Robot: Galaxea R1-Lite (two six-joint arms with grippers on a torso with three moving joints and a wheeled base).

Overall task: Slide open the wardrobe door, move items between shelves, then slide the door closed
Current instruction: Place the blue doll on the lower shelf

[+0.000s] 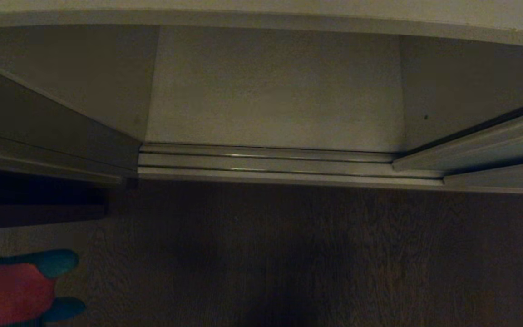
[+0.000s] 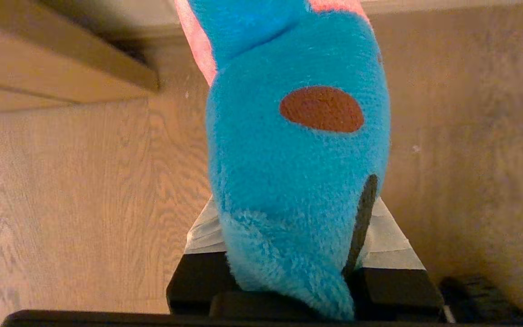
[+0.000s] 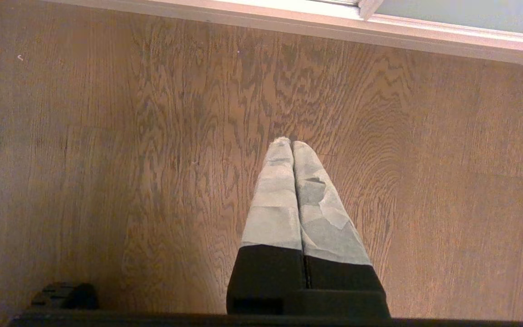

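Gripping teal plush toy (image 2: 288, 181), left pincer (image 2: 288, 254)

home bedroom | sliding wardrobe door (image 1: 48, 131) | floor track (image 1: 266, 164) | wood-grain floor (image 3: 107, 136)

- Dark brown wood-grain floor (image 1: 288, 254) fills the foreground under dim light.
- A ribbed metal floor track (image 1: 266, 163) crosses it.
- Beyond the track stand pale interior walls (image 1: 275, 91).
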